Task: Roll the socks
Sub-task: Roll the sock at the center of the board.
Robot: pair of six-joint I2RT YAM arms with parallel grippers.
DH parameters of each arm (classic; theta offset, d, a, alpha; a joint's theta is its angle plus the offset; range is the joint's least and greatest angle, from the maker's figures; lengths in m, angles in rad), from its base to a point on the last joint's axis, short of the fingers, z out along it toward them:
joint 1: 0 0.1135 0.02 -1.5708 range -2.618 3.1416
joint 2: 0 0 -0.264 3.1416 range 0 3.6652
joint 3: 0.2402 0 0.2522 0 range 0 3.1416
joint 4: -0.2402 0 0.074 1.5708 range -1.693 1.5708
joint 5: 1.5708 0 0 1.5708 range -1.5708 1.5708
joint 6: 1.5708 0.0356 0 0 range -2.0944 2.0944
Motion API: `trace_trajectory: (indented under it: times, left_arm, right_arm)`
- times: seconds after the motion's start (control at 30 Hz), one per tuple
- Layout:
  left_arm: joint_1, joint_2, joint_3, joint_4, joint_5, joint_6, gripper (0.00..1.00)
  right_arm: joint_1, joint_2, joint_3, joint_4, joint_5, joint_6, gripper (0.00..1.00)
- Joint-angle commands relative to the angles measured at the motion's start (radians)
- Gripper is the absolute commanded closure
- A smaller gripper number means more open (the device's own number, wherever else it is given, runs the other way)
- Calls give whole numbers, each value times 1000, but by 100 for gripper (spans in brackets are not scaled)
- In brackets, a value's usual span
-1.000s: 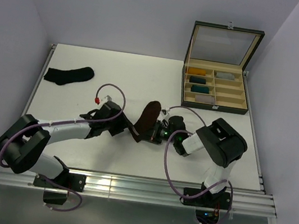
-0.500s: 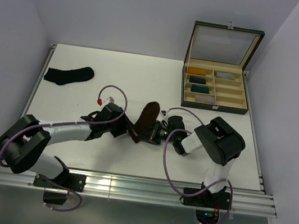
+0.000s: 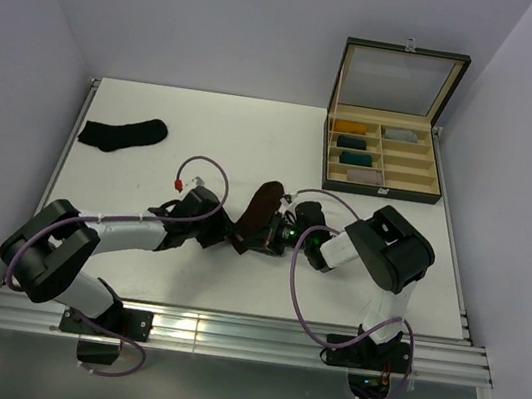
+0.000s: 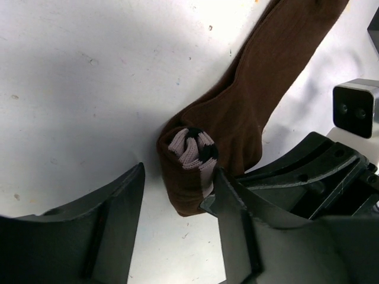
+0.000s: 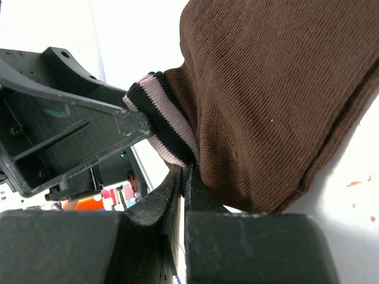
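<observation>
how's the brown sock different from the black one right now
The brown sock has a pale-and-black striped cuff; the black sock looks plain. The brown sock sits between the left gripper and right gripper, cuff end bunched into a roll; the black sock lies flat, untouched, far left. Both rest on the table.

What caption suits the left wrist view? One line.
Rolled-in striped cuff of the brown sock inside the open left gripper.
</observation>
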Motion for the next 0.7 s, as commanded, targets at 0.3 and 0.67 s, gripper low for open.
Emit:
trace_trajectory:
  times: [0.3,0.67]
  left_arm:
    - [-5,-50,-44,86,-17,10,40]
    - [-5,37,-15,74,-17,27,62]
  right_arm:
    - [-26,59,41,-128,1,-24,100]
    - [-30,58,74,-168,-11,-33,100]
